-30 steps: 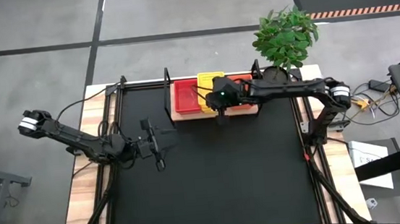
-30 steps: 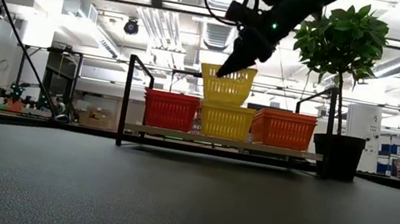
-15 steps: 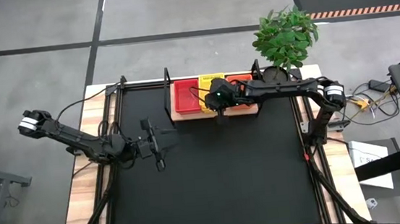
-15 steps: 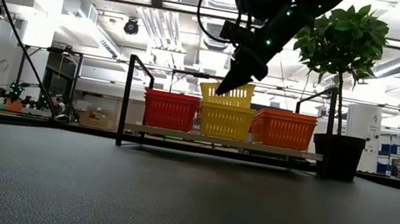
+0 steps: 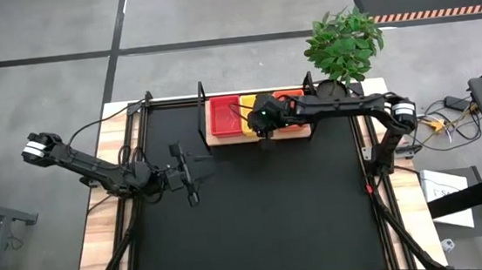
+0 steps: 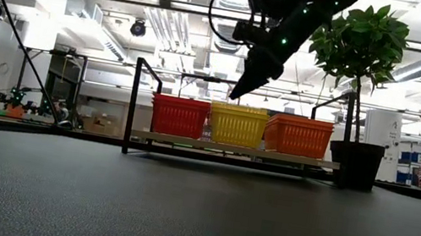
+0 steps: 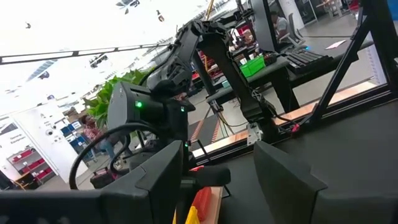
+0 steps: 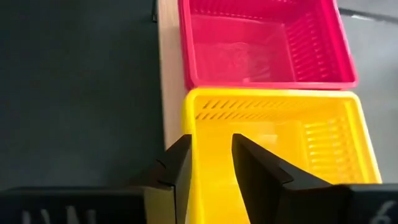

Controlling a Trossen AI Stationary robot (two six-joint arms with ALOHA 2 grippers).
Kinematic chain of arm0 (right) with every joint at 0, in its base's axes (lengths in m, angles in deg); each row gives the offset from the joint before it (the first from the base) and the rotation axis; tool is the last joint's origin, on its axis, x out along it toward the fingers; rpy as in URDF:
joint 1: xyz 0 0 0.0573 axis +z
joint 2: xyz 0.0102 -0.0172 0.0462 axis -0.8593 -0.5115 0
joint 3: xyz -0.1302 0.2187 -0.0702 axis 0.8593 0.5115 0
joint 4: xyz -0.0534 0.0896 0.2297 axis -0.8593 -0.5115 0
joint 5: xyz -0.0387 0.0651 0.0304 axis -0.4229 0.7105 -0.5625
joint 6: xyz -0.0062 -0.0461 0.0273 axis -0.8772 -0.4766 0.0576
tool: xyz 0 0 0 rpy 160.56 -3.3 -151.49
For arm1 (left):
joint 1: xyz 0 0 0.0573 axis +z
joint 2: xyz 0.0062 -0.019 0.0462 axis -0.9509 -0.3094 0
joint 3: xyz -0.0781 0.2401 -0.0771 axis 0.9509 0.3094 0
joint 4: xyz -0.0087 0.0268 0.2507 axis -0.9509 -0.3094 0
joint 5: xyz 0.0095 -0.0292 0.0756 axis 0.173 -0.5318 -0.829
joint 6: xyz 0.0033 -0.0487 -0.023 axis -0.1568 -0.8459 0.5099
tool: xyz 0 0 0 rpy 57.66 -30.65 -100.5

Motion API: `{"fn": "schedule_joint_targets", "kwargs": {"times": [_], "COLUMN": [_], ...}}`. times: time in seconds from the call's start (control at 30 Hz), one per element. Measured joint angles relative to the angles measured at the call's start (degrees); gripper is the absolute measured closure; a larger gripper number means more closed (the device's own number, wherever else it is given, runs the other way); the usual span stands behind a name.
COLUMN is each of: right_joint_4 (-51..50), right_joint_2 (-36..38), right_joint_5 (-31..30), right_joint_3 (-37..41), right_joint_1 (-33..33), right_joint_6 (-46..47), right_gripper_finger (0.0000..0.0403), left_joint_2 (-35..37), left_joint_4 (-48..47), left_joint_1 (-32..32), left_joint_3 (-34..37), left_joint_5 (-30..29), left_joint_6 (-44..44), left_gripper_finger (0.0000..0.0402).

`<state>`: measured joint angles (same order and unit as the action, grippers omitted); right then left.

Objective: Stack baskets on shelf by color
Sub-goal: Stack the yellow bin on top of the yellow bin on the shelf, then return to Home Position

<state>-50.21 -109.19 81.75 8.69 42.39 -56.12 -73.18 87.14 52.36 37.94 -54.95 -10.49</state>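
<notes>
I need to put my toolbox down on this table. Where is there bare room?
The black mat is bare from the shelf forward, except near its left edge, where the left end effector waits. The shelf is crowded: red, yellow and orange baskets fill it, and the right end effector hangs at its front edge.

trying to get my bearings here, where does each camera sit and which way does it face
High: overhead, straight down; both arms, left pincer idle on the mat.
Low: table height, level at the shelf; right arm from above.
Left wrist: looks past its own fingers at the right arm.
Right wrist: looks down between its fingers at the yellow basket and pink-red basket.
Shared: high, low and right wrist all show the yellow basket.
</notes>
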Motion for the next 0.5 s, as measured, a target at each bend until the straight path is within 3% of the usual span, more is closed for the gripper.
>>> {"fn": "schedule_joint_targets", "kwargs": {"times": [0.27,0.43,0.5], "right_joint_4": [-1.53,9.34,14.90], "right_joint_2": [2.67,4.81,5.26], "right_joint_5": [2.76,12.84,14.04], "right_joint_3": [0.02,4.44,7.69], "right_joint_1": [1.97,7.06,9.74], "right_joint_6": [2.32,1.65,-0.05], "right_gripper_finger": [0.0309,0.0360,0.0381], "left_joint_2": [0.10,2.32,4.61], "left_joint_4": [-2.99,-15.80,-23.63], "left_joint_1": [-0.02,-0.02,-0.07], "left_joint_3": [0.00,-0.09,-0.20], "left_joint_5": [0.08,5.49,8.14], "left_joint_6": [-2.12,-4.24,-6.31], "left_gripper_finger": [0.0219,0.0234,0.0251]}}
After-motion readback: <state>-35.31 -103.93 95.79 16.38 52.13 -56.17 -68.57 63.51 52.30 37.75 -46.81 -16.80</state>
